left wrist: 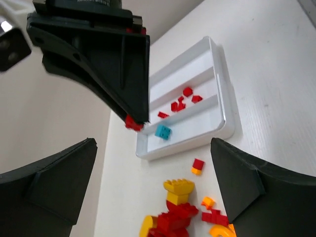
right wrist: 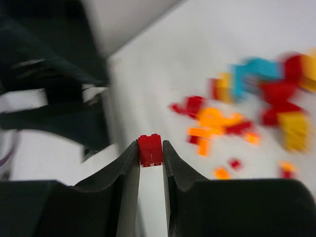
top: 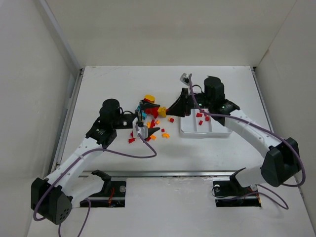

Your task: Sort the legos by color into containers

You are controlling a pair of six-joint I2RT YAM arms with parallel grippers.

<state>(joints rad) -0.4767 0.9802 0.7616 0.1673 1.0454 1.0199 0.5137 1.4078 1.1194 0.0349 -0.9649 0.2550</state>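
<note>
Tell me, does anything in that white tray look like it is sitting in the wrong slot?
No, nothing stands out. The red bricks all lie in the middle slot of the tray, and the single teal brick sits alone in the slot next to it. The mixed heap outside is simply unsorted.

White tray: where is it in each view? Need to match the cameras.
Top external: white tray right of centre, just right of the lego pile.
Left wrist: tray at centre, slanting up to the right, beyond the pile; red bricks and one teal brick inside.
Right wrist: not in view.
Shared landmark: the lego pile, blurred at right in the right wrist view.
</note>
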